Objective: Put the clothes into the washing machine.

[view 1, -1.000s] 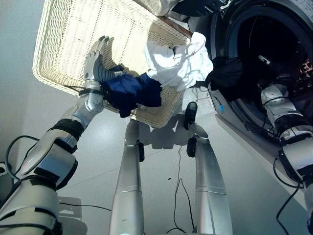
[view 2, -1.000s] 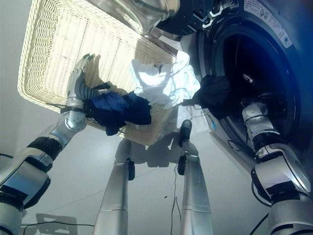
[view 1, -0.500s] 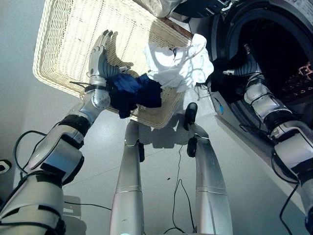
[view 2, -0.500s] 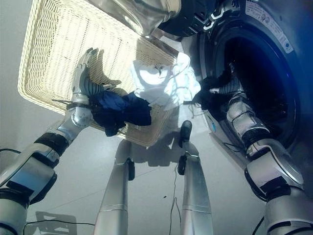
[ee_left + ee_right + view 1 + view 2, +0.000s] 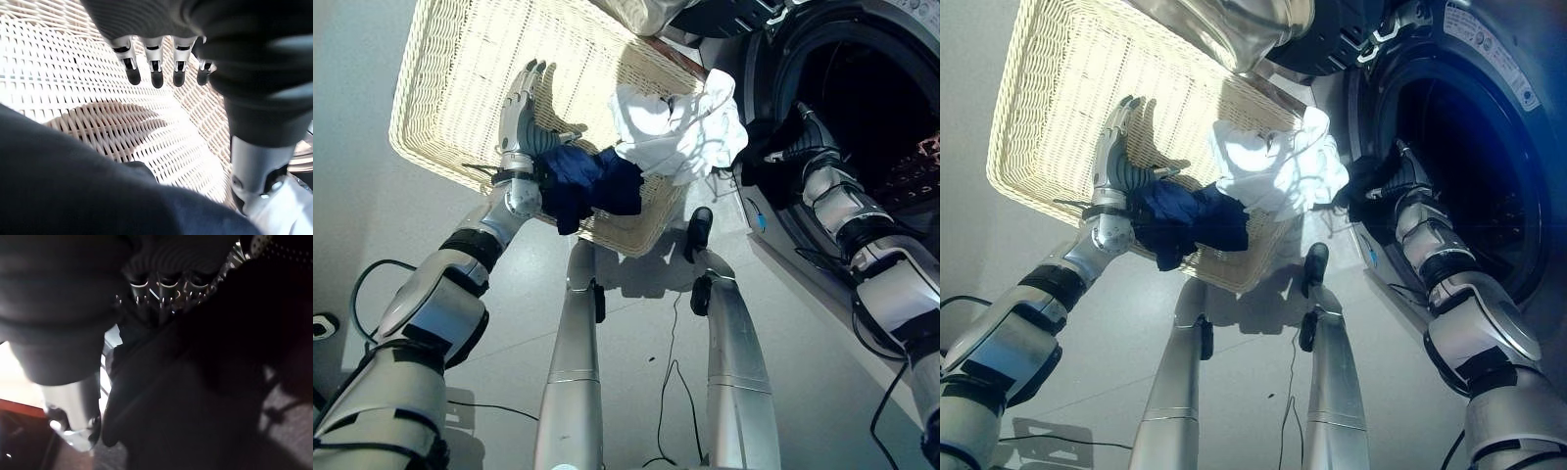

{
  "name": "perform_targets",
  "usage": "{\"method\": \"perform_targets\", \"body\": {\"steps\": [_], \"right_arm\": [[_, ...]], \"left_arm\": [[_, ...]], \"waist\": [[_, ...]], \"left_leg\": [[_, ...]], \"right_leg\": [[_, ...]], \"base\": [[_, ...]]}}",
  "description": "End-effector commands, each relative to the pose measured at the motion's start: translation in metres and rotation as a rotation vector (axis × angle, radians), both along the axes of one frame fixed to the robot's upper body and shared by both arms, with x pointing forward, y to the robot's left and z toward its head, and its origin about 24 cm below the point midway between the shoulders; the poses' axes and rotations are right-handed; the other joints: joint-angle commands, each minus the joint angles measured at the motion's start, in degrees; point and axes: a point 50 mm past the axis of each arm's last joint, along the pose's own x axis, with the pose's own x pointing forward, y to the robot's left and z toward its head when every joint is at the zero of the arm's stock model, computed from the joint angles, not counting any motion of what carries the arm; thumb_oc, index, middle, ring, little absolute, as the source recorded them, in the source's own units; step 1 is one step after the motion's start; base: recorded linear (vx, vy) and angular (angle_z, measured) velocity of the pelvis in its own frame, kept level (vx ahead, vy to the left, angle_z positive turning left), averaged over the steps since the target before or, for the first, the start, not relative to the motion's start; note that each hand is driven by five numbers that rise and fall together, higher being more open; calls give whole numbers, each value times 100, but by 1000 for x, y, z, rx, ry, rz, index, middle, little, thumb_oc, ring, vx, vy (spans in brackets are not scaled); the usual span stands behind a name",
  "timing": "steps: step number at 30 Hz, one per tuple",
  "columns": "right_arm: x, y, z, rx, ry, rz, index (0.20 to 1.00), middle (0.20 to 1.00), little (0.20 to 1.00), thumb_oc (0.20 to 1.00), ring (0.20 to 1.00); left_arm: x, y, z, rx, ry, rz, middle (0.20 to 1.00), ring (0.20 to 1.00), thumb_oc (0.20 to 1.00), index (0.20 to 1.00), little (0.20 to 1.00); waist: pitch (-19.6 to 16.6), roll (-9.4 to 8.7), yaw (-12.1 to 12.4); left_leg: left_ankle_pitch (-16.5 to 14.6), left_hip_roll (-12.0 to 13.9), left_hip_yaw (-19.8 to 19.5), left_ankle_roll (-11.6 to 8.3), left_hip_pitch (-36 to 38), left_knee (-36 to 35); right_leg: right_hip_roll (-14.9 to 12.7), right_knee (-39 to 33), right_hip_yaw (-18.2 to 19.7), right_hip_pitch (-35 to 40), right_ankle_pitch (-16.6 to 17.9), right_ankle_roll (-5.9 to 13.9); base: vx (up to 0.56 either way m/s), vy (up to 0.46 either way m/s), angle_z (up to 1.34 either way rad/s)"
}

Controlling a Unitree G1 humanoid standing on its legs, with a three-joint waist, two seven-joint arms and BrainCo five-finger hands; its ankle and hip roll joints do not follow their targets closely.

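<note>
Crumpled navy garment (image 5: 582,184) by spread left hand (image 5: 519,113), right hand (image 5: 1386,181) fingers unclear

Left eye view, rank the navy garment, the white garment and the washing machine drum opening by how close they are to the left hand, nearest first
1. navy garment, right beside the left hand, on the basket's rim.
2. white garment, further right, draped over the basket's corner.
3. washing machine drum opening, far right.
</note>
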Motion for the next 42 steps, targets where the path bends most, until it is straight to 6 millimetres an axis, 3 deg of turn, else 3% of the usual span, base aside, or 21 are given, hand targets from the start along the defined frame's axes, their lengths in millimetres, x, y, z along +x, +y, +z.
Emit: {"method": "perform_targets", "body": {"steps": [1,3,4,5,17,29,32,35,38,42], "right_arm": [[-13,-37,-16,-192,107,-248,1000,1000,1000,1000,1000],[-14,-37,-13,-235,108,-279,1000,1000,1000,1000,1000],[-14,-37,-11,-266,101,-286,630,630,630,630,630],[-13,-37,-10,-288,105,-292,200,200,200,200,200],[-16,-38,-22,-398,179,-336,200,200,200,200,200],[-19,-43,-26,-283,105,-346,200,200,200,200,200],[-22,-48,-27,-64,14,-373,200,200,200,200,200],[-28,-58,-30,412,-171,-398,200,200,200,200,200],[-36,-73,-16,791,-410,-396,200,200,200,200,200],[-60,-107,16,1292,-914,-367,200,200,200,200,200]], "left_arm": [[0,-9,17,-108,-96,-24,1000,1000,1000,1000,1000],[0,-10,17,-119,-102,-27,1000,1000,1000,1000,1000],[0,-10,18,-127,-105,-28,1000,1000,1000,1000,1000],[0,-10,17,-133,-106,-29,1000,1000,1000,1000,1000],[-1,-12,13,-172,-119,-31,1000,1000,1000,1000,1000],[-1,-11,11,-176,-116,-30,1000,1000,1000,1000,1000],[-2,-10,12,-178,-116,-31,1000,1000,1000,1000,1000],[-3,-10,8,-175,-111,-30,1000,1000,1000,1000,1000],[-5,-6,0,-165,-101,-26,1000,1000,1000,1000,1000],[-12,-1,-18,-122,-81,-21,1000,1000,1000,1000,1000]], "waist": [[-106,332,-59],[-106,358,-52],[-106,370,-51],[-106,376,-51],[-106,392,-41],[-106,384,-46],[-106,386,-43],[-106,381,-60],[-106,359,-74],[-106,219,-92]], "left_leg": [[-806,-387,332,300,-35,731],[-792,-391,333,303,-30,704],[-780,-395,332,304,-12,679],[-775,-401,331,302,-8,676],[-714,-404,327,318,5,628],[-681,-409,312,327,2,635],[-676,-404,310,324,-10,642],[-724,-402,286,312,12,661],[-814,-397,246,286,40,721],[-969,-348,183,264,79,767]], "right_leg": [[519,-1190,-336,369,846,208],[515,-1206,-334,368,855,209],[515,-1232,-325,379,869,212],[518,-1244,-315,383,878,210],[542,-1249,-294,400,878,184],[560,-1218,-285,382,916,176],[561,-1219,-280,375,928,173],[569,-1229,-250,384,940,178],[567,-1228,-223,408,938,199],[583,-1273,-220,477,942,250]], "base": [[0,30,0],[0,0,0],[0,0,0],[0,0,0],[-1,9,0],[0,0,0],[0,0,0],[0,0,0],[0,0,0],[2,-24,0]]}}
